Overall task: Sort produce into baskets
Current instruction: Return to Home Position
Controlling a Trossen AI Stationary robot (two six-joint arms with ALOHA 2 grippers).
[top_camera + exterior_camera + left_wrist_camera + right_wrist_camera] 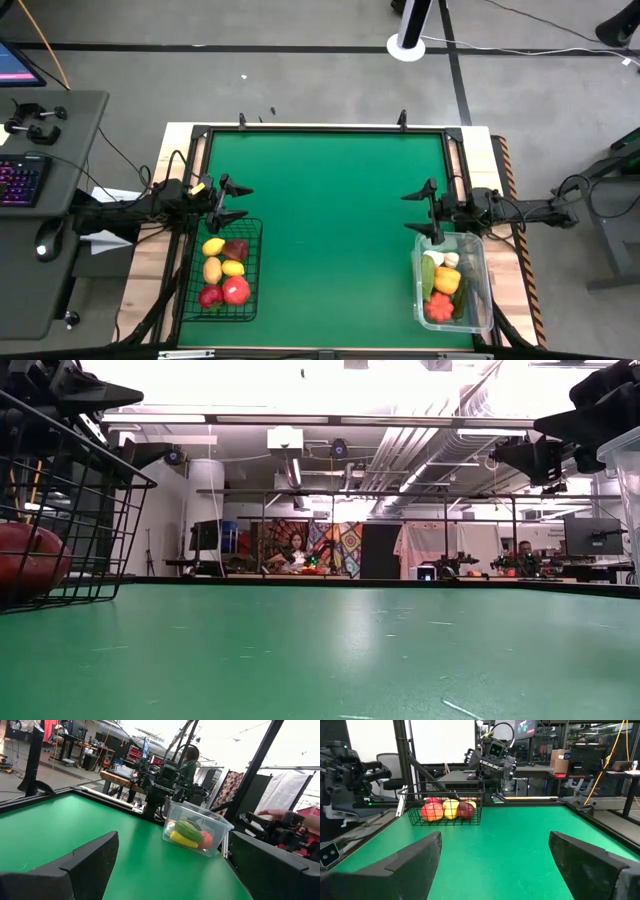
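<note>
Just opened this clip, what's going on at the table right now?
Nothing is being handled. The left gripper hangs open and empty by the black wire basket on the left side, and the right gripper is open and empty by the clear plastic bin on the right side. The red and yellow produce lies in the wire basket; green, orange and white pieces lie in the bin. The sorting looks finished.

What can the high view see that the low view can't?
Only the high view: the vegetables inside the clear basket and all the fruit in the black wire basket. Only the low view: the room behind, with people at desks. Both: the green table, the wire basket with one red fruit, the left gripper by it and the right gripper by the clear one.
</note>
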